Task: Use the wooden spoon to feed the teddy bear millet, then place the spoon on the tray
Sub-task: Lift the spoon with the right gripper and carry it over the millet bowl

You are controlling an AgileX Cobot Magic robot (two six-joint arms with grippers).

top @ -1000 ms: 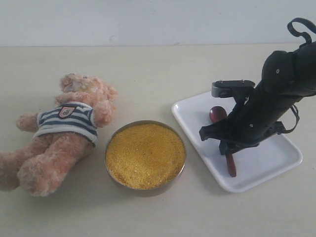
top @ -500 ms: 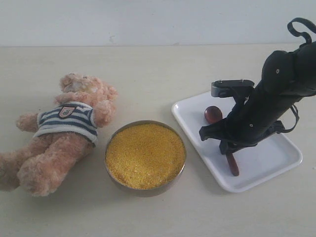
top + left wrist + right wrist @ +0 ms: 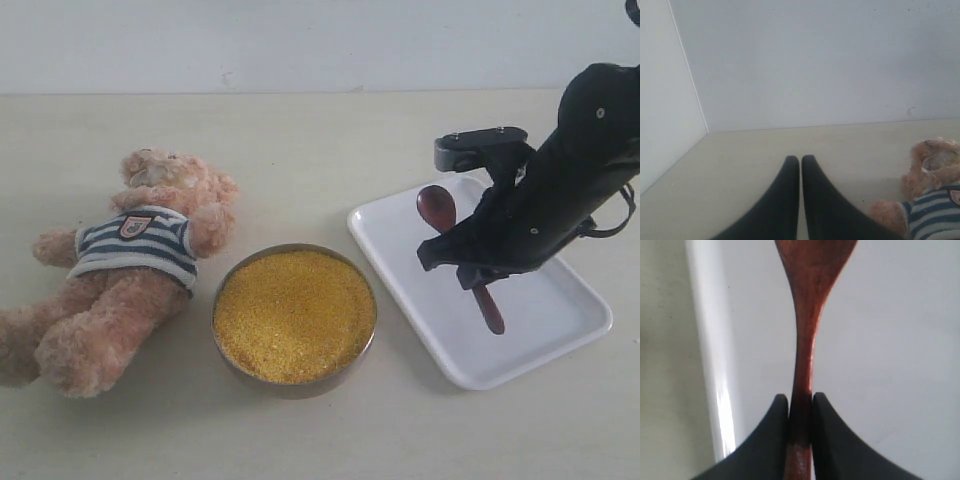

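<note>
The teddy bear [image 3: 130, 265] lies on its back at the left of the table in its striped shirt; its head and arm also show in the left wrist view [image 3: 932, 192]. Yellow millet [image 3: 294, 314] fills the round metal bowl [image 3: 296, 387] in the middle. My right gripper [image 3: 478, 277] is shut on the handle of the wooden spoon [image 3: 437, 209], lifted above the white tray [image 3: 560, 335]. Up close, the spoon [image 3: 807, 315] sits pinched between the right gripper [image 3: 800, 400] fingers. My left gripper [image 3: 800, 159] is shut on nothing, above bare table beside the bear.
A white wall [image 3: 300, 40] bounds the table at the back, and a side wall [image 3: 665, 100] meets it at a corner in the left wrist view. Bare tabletop [image 3: 300, 150] lies behind the bowl.
My right gripper has closed on the spoon's handle and lifted it off the tray, moving straight up. The left gripper, bear and bowl have not moved.
</note>
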